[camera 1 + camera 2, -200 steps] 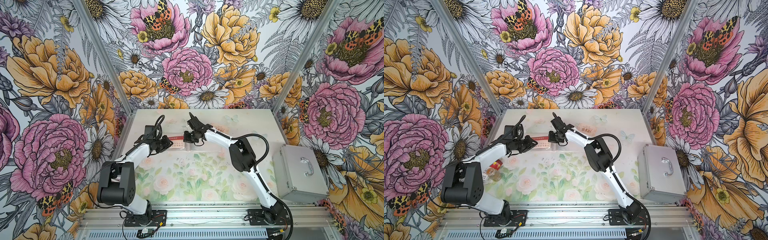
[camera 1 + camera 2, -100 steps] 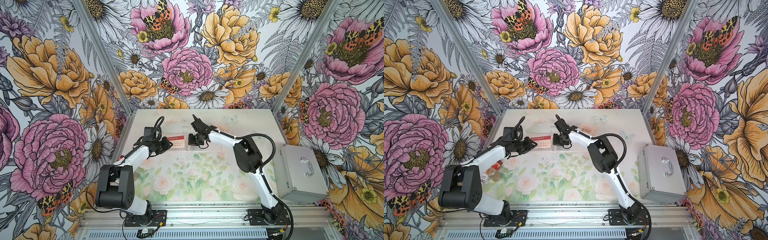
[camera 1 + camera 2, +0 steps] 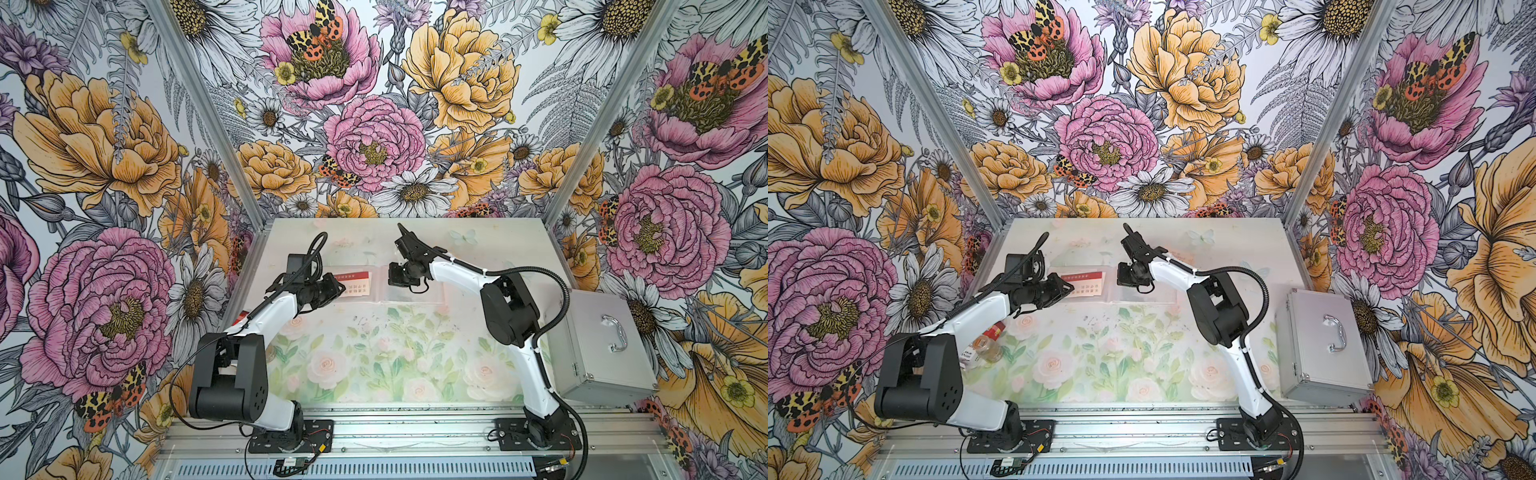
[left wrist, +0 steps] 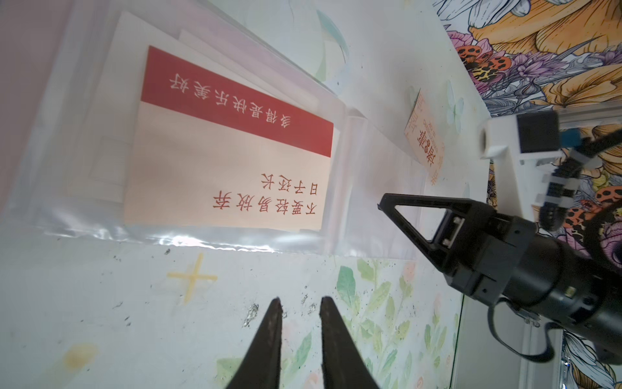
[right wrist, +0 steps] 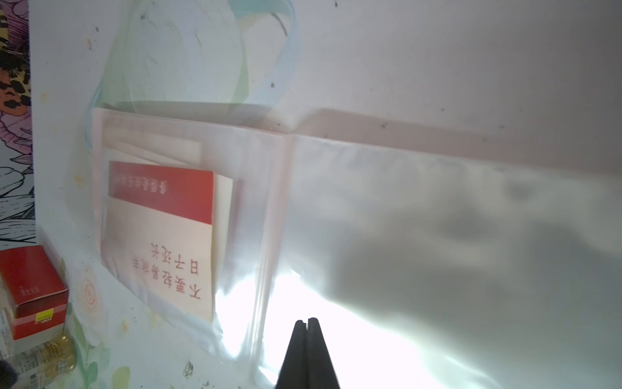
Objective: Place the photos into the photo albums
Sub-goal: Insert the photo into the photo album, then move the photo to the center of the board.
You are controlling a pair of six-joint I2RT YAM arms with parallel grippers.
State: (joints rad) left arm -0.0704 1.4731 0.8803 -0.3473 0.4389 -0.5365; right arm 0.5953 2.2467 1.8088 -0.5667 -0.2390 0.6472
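Currently: left gripper (image 4: 300,299) jaws slightly apart, empty, just beside photo album (image 3: 380,289), which lies open on table (image 3: 374,353). Red-and-cream photo (image 4: 229,161) already sleeved in left page. Right gripper (image 5: 307,320) closed, empty, over bare right page. Loose photo (image 4: 425,141) beyond album, not yet loaded.

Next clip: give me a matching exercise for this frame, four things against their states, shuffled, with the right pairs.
1 left gripper
2 right gripper
3 red-banded card
4 silver case

A lid closed, handle on top
B jaws slightly apart, empty
C under the clear plastic of the album
D jaws shut

Pairs: 1-B, 2-D, 3-C, 4-A
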